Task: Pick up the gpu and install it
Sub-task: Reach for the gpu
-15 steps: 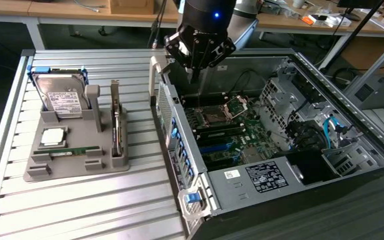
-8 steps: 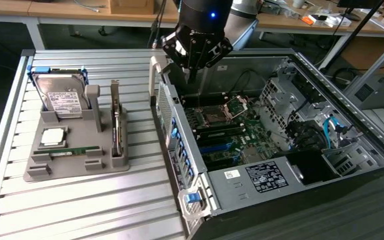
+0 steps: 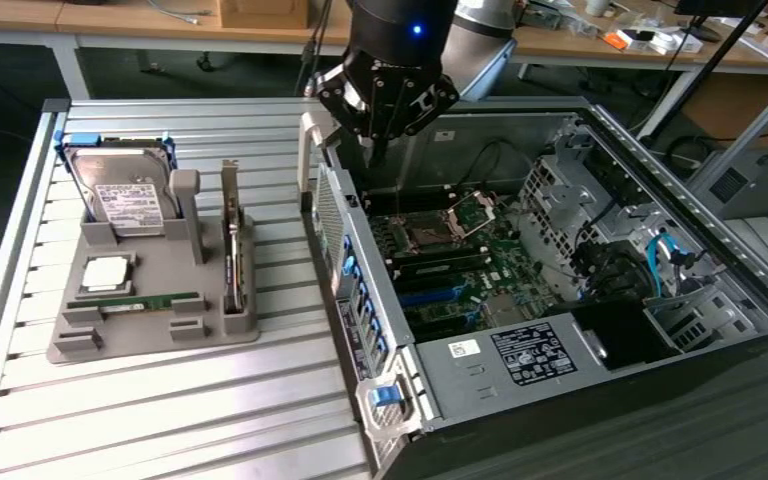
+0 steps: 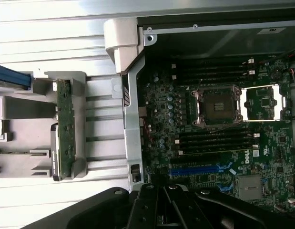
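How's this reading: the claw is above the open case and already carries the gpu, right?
Not quite. The claw is above the open case but carries nothing: the exterior view shows the gpu standing on edge in the grey holder beside it.

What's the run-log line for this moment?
pincer: shut, nothing held, over open case | gpu: upright in grey holder, untouched | install: not done
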Controlling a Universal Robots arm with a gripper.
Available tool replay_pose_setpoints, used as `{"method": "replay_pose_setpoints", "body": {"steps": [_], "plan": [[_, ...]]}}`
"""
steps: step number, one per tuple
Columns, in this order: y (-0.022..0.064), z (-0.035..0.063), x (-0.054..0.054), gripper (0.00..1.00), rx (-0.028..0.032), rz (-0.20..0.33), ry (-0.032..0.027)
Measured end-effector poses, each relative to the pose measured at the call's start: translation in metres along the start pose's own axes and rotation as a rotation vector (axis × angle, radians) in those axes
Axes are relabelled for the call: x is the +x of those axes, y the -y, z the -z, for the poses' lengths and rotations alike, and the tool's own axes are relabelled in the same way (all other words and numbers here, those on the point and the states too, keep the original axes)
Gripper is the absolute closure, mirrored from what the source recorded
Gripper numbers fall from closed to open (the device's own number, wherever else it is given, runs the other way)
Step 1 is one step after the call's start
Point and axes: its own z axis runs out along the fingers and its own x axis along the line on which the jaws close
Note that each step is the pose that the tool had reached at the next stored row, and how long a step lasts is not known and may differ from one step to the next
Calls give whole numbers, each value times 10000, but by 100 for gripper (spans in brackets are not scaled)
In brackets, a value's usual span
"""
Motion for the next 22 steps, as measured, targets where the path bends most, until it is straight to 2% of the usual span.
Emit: {"method": "replay_pose_setpoints", "body": {"steps": [22], "plan": [[14,2,183,89,1,0,0]]}}
